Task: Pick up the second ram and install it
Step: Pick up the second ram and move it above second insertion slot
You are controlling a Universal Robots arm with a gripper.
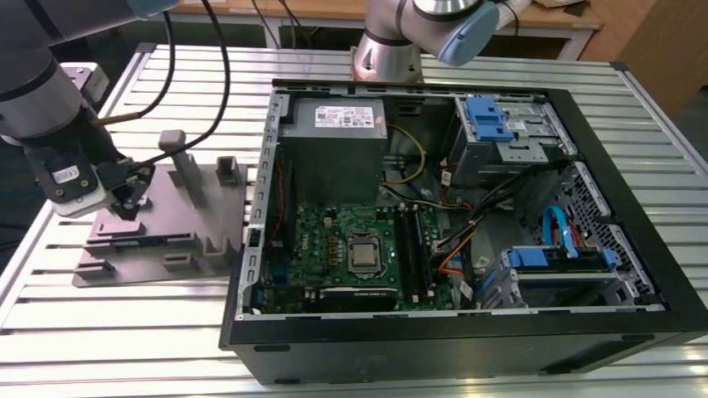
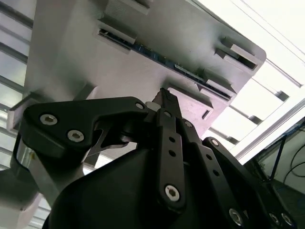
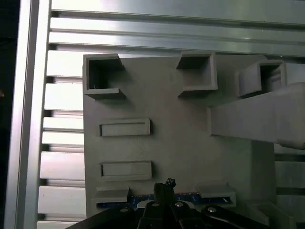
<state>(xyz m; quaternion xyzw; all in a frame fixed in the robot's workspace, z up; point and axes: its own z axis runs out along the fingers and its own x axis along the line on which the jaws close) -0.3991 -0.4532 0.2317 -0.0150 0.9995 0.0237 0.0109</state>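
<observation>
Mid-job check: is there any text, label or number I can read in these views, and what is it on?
No text can be read in these views.
White label on the power supply, exterior view: printed, but too small to read.
Wrist sticker on the arm, exterior view: marks too small to read.
Grey fixture and second ram, first wrist view: no text visible.

Open PC case (image 1: pixel 443 344) w/ green mobo (image 1: pixel 321 232), grey fixture (image 1: pixel 161 186) on slatted table (image 1: pixel 111 332).
</observation>
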